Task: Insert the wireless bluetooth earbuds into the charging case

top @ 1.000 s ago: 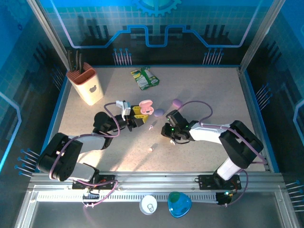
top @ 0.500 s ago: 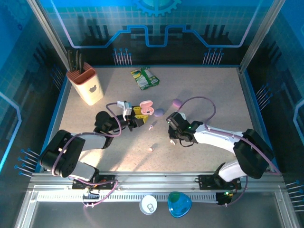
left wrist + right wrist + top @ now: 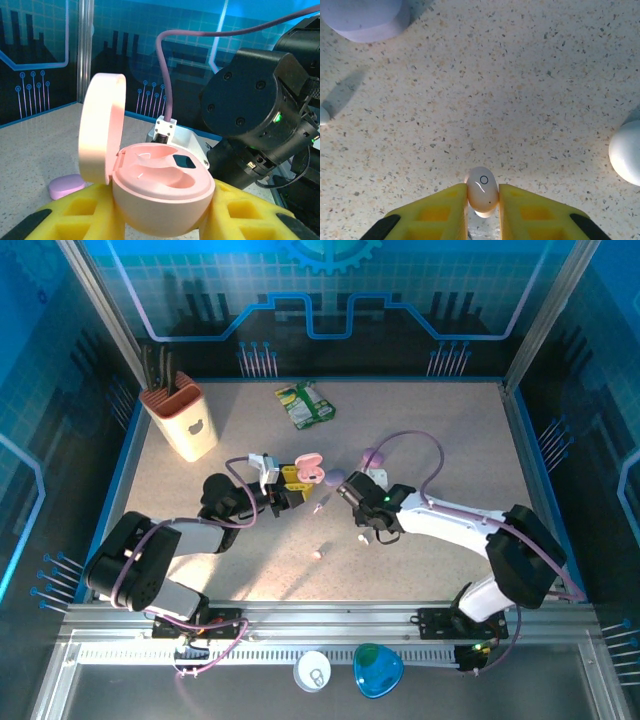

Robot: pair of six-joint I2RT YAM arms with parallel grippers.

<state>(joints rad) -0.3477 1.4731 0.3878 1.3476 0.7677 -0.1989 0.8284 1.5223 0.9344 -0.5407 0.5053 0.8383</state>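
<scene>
An open pink charging case (image 3: 160, 192) with its lid (image 3: 100, 132) hinged up sits clamped between the yellow fingers of my left gripper (image 3: 165, 215); its two wells look empty. From above the case (image 3: 308, 466) is at the table's centre with the left gripper (image 3: 296, 482) to its left. My right gripper (image 3: 482, 200) is shut on a pale pink earbud (image 3: 482, 191), held above the speckled table. From above the right gripper (image 3: 354, 504) is just right of the case. Loose earbuds lie nearby: one pinkish (image 3: 318, 553), one white (image 3: 362, 538).
Two purple closed cases (image 3: 335, 477) (image 3: 372, 456) lie behind the grippers; one shows as a purple case (image 3: 365, 17) in the right wrist view. A white rounded thing (image 3: 626, 157) lies at the right. A knife block (image 3: 184, 420) and green packet (image 3: 306, 405) stand farther back.
My right arm has swung up and slightly to the right, with the earbud in its fingers. The left gripper and case have barely shifted.
</scene>
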